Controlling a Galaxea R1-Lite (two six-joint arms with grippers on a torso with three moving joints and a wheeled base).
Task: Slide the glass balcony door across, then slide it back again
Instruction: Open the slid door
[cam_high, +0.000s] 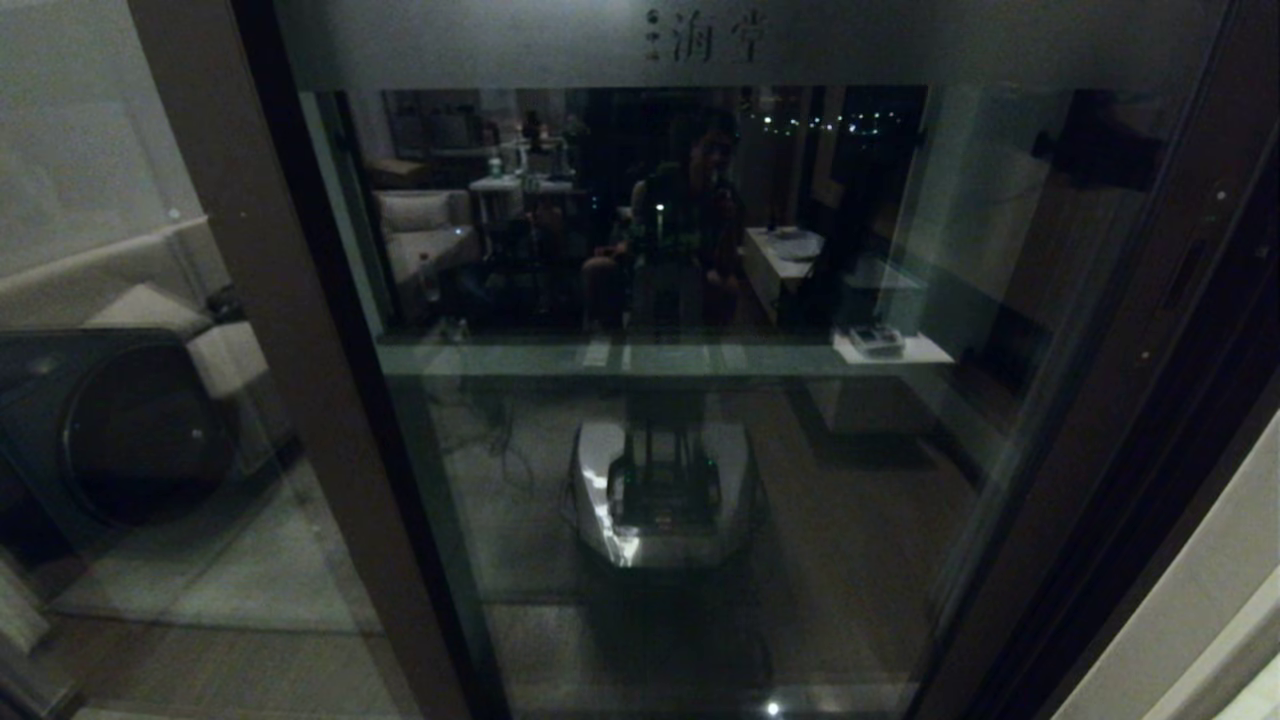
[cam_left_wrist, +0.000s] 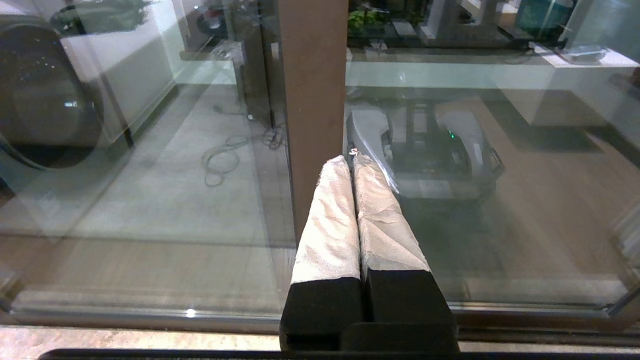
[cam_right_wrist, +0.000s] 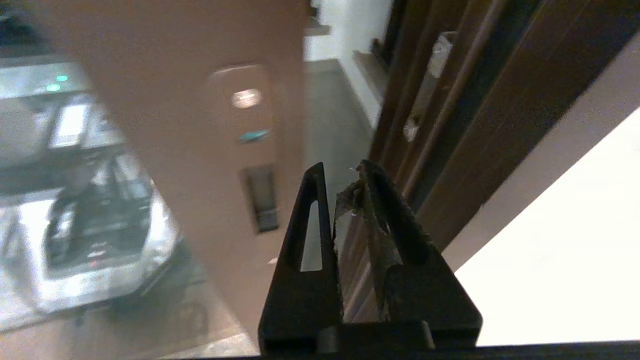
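Wrapped fingers (cam_left_wrist: 345, 220) of the left gripper (cam_left_wrist: 352, 159) are seen at lower centre of the left wrist view, pressed together with nothing between them. They point at a brown stile (cam_left_wrist: 312, 100) that rises through the middle of that frame, with glass on both sides of it.

Black fingers of the right gripper (cam_right_wrist: 341, 170) are seen at lower centre of the right wrist view. Only a narrow gap is left between the tips, and nothing is pinched. A scrap of torn covering clings to the inner face of one finger (cam_right_wrist: 387, 220). Just beyond the tips the door's right stile (cam_right_wrist: 200, 100) fills the upper left of that frame, with a slim recessed handle (cam_right_wrist: 261, 200) set in it. Whether the tips touch the stile cannot be told. A darker brown jamb (cam_right_wrist: 475, 100) runs up the right of the frame.

Neither gripper is visible in the head view. The door (cam_high: 660, 400) fills most of that frame: clear glass, a frosted band with small characters (cam_high: 705, 38) across the top, a brown stile at left and at right. The robot's base is reflected in the glass at lower centre. Behind the pane at far left a washing machine (cam_high: 120, 430) is seen.
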